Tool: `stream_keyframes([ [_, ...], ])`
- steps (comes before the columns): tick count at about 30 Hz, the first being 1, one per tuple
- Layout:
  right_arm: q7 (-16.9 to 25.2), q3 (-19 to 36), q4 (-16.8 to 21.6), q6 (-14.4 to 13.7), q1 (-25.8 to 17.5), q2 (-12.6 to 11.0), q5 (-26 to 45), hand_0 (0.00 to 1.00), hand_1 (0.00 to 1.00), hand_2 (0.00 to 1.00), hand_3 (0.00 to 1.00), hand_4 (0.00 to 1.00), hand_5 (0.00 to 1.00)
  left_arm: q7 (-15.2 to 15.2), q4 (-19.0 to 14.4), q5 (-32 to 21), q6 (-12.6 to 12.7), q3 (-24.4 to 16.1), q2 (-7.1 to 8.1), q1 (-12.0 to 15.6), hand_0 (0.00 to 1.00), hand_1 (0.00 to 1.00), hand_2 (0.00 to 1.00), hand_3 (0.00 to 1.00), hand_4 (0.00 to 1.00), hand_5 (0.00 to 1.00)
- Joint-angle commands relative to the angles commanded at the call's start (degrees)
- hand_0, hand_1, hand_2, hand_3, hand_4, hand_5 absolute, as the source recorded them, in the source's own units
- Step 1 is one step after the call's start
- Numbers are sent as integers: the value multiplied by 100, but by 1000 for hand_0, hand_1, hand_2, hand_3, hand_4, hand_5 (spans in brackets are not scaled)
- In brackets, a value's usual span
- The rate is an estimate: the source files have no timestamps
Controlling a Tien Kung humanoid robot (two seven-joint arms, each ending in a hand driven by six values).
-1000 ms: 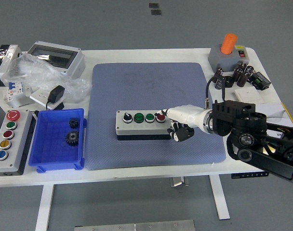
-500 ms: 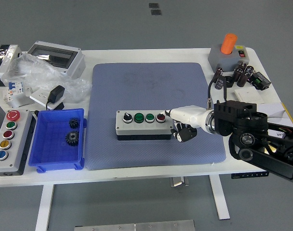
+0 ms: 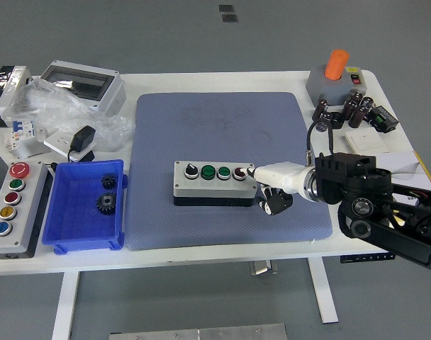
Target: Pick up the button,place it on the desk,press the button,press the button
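Note:
A grey button box [image 3: 214, 182] with a black knob, two green buttons and a dark red button lies on the blue mat [image 3: 222, 166]. My right hand [image 3: 266, 185] is at the box's right end. Its white index finger [image 3: 252, 171] points left and its tip touches the red button [image 3: 239, 172]. The other fingers are curled under, below the finger. The hand holds nothing. My left arm is out of view.
A blue bin [image 3: 86, 205] with two black gears stands left of the mat. A second grey button box [image 3: 11, 206] lies at the far left. A grey box with an orange knob [image 3: 334, 76], black capacitors [image 3: 348, 112] and clutter in plastic bags [image 3: 56, 117] stand along the back.
My right hand has drawn back to the right a little. The button box has shifted slightly to the right with it. The fingertip stays at the red button.

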Motion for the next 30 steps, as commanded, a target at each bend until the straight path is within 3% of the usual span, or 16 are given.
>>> stream_keyframes([
  [9,209,237,288,-285,0,-109,136,330,322,240,998,297,40,-55,-1,-102,-6,82,1,-7,641,658,597,576,513,151],
  [10,283,325,366,-367,-23,-138,210,323,319,239,998,333,65,-53,-1,-102,-5,78,-3,-4,641,658,597,576,513,152],
  [15,769,721,650,-854,-77,-290,436,323,319,239,998,333,65,-11,-1,-43,5,12,-14,11,641,658,597,576,513,152],
  [16,839,738,650,-940,-70,-299,411,311,319,239,989,384,94,-6,-1,-35,7,4,-13,11,641,658,597,576,513,153],
  [21,1134,621,650,-1535,-49,-182,-166,311,319,239,989,384,94,-9,-3,-34,13,9,-12,-7,641,658,597,576,513,153],
  [22,1204,595,650,-1682,-56,-130,-370,351,382,474,942,794,330,-5,-4,-30,15,9,-16,-9,640,657,597,576,513,152],
  [27,1417,560,630,-2320,-142,122,-1295,351,382,474,942,794,330,18,-3,5,26,-18,-25,-2,640,657,597,576,513,152],
  [28,1420,556,614,-2392,-160,174,-1459,735,810,904,998,965,482,22,-2,13,28,-26,-26,0,641,657,597,575,515,154],
  [30,1363,539,551,-2392,-202,318,-1820,735,810,904,998,965,482,29,-1,28,30,-41,-28,3,641,657,597,575,515,154],
])
